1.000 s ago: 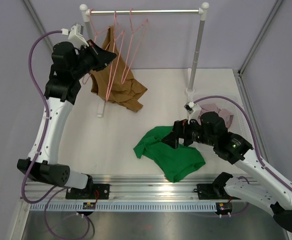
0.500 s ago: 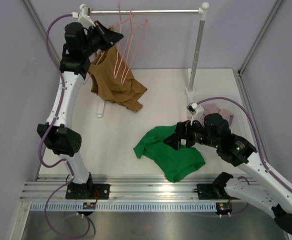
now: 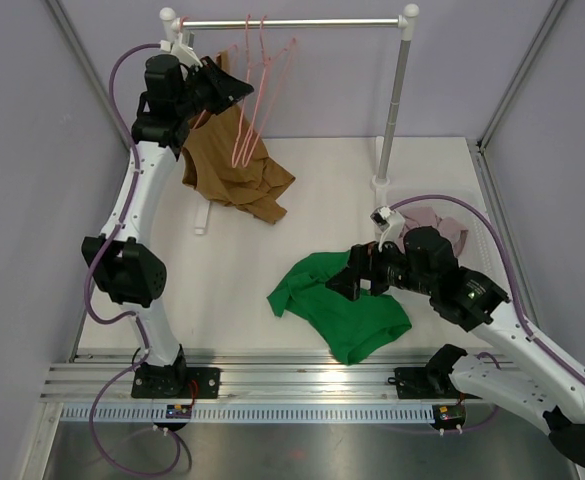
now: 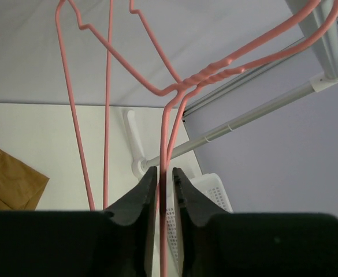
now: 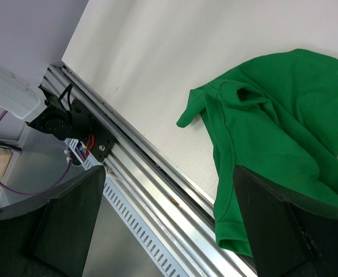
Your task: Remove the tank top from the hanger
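Observation:
The brown tank top (image 3: 234, 172) hangs under the rail (image 3: 292, 22) at the back left, its lower part heaped on the table. Its edge shows in the left wrist view (image 4: 7, 179). Pink wire hangers (image 3: 257, 90) hang on the rail in front of it. My left gripper (image 3: 234, 92) is high by the rail. In its wrist view the gripper (image 4: 164, 173) is slightly open around a pink hanger wire below the twisted neck (image 4: 206, 76). My right gripper (image 3: 340, 283) is open and empty above the green shirt (image 3: 344, 308), its jaws (image 5: 169, 173) wide apart.
The green shirt (image 5: 273, 121) lies near the table's front edge beside the aluminium rail (image 5: 157, 196). A mauve garment (image 3: 444, 226) lies at the right. The rack's right post (image 3: 400, 95) stands at the back. A white perforated basket (image 4: 212, 190) sits beyond the rack's foot (image 4: 135, 147).
My left arm has dipped a little and moved back and right, toward the rail, carrying the hanger with it; the tank top's upper part has lifted. The right arm has barely moved.

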